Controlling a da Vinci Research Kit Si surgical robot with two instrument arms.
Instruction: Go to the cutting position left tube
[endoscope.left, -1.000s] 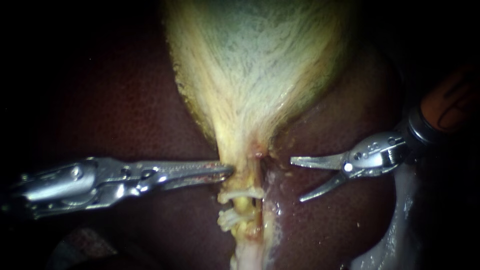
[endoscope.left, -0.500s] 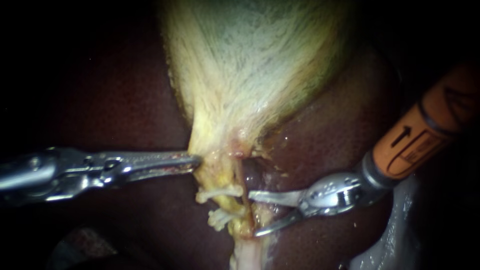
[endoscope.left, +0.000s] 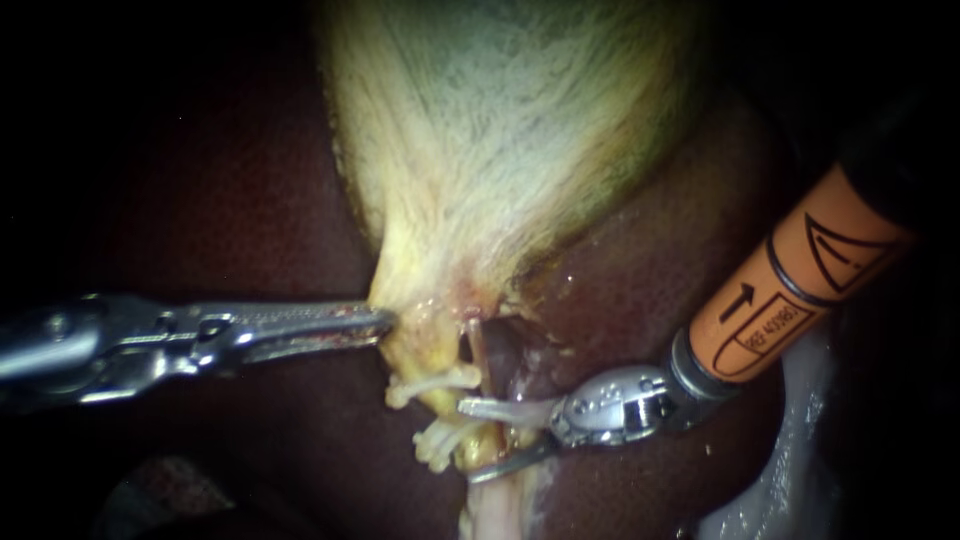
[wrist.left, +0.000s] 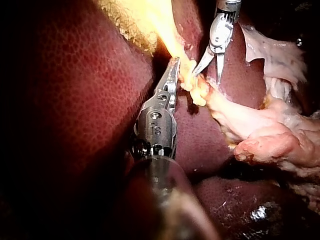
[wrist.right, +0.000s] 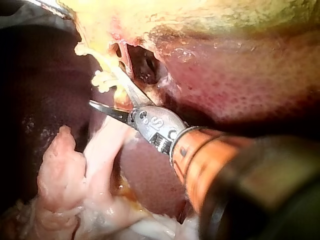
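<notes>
Bench surgery: the orange-sleeved right instrument (endoscope.left: 468, 442) reaches in from the right, its blades spread either side of the left tube (endoscope.left: 452, 404), which runs near the gallbladder's (endoscope.left: 500, 150) narrow end and carries two white clips (endoscope.left: 432, 384). The left instrument (endoscope.left: 380, 322) pinches the gallbladder's left edge over dark liver (endoscope.left: 250, 200)
</notes>
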